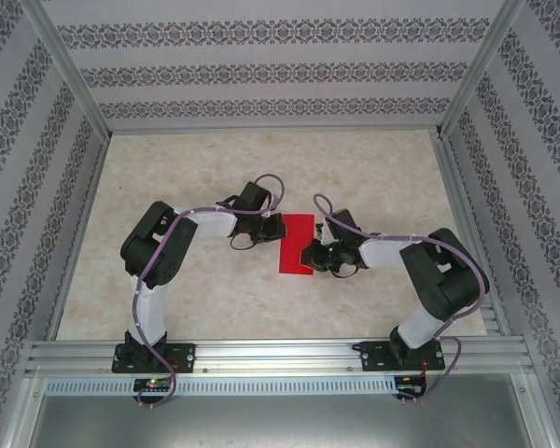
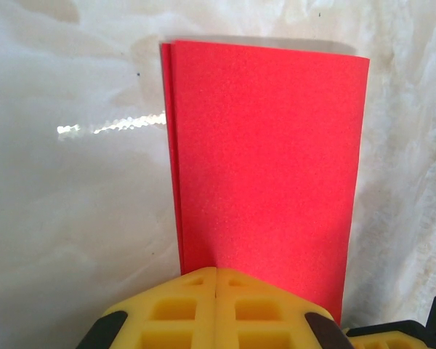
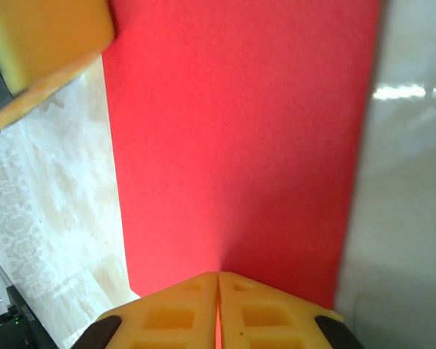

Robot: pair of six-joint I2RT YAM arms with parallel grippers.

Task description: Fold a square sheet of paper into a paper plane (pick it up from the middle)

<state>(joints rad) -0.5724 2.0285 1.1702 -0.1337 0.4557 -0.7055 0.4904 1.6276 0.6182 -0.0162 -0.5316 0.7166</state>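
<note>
**Folded red paper (image 1: 296, 243) flat at mid-table (image 1: 215, 177), long axis running from the arms' side to the far side.**
Left gripper (image 1: 266, 227) clenched, tips on the paper's left side; right gripper (image 1: 310, 254) slightly open, tips on its right side, nearer the arms.

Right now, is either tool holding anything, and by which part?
Nothing looks gripped. The folded paper lies flat on the table; the left tool, shut, rests its tips on one edge, seemingly pressing it, and the right tool, slightly open, has its tips at the opposite edge.
</note>
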